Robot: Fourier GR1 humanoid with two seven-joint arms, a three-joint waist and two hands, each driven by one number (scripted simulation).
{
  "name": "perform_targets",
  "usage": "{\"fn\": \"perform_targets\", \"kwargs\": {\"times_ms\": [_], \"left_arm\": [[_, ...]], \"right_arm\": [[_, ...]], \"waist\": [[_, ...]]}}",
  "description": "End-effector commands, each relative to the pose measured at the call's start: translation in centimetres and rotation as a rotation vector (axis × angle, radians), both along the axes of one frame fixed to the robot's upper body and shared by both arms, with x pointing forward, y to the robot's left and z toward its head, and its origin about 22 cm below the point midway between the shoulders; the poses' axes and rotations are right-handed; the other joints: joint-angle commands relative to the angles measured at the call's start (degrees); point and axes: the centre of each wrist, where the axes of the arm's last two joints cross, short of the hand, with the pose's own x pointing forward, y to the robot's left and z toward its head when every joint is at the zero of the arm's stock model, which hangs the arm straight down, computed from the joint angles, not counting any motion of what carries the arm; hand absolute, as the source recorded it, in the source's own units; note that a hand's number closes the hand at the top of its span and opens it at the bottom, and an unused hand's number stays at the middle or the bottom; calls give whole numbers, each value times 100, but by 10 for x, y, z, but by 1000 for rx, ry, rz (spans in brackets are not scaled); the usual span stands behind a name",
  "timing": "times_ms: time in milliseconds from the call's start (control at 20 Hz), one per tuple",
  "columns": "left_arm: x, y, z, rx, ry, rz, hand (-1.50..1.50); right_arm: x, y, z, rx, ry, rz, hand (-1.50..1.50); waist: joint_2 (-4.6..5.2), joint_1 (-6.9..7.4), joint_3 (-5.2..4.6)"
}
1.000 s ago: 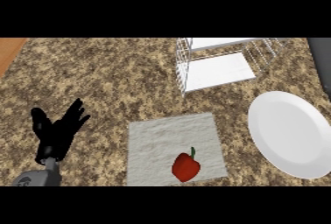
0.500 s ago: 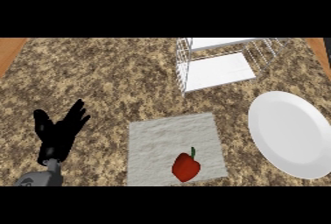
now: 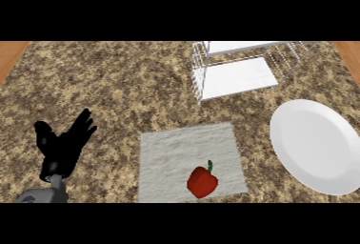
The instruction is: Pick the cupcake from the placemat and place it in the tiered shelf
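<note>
Left hand [image 3: 63,145] resting lower left, fingers spread wide, empty. Red pepper [image 3: 202,181] on placemat [image 3: 184,152] to its right; tiered shelf [image 3: 235,71] beyond, plate [image 3: 313,143] far right.

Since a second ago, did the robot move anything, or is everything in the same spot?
No object visibly moved. The left hand still rests open at the left, fingers up, holding nothing. The red thing with a green stem, which looks more like a pepper than a cupcake, still lies on the placemat. The white plate and the wire tiered shelf have not moved. The right hand is out of view.
</note>
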Motion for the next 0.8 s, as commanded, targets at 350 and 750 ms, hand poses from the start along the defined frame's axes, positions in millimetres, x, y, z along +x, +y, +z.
{"fn": "perform_targets", "kwargs": {"times_ms": [350, 750], "left_arm": [[0, -1, -6, 23, 64, 8, 0], [-4, 13, -10, -7, 71, -1, 0]], "right_arm": [[-16, -77, 22, 159, -64, -335, -150], [-54, -182, 21, 327, -68, -396, -150]], "waist": [[35, -9, -25], [65, 21, -21]]}}
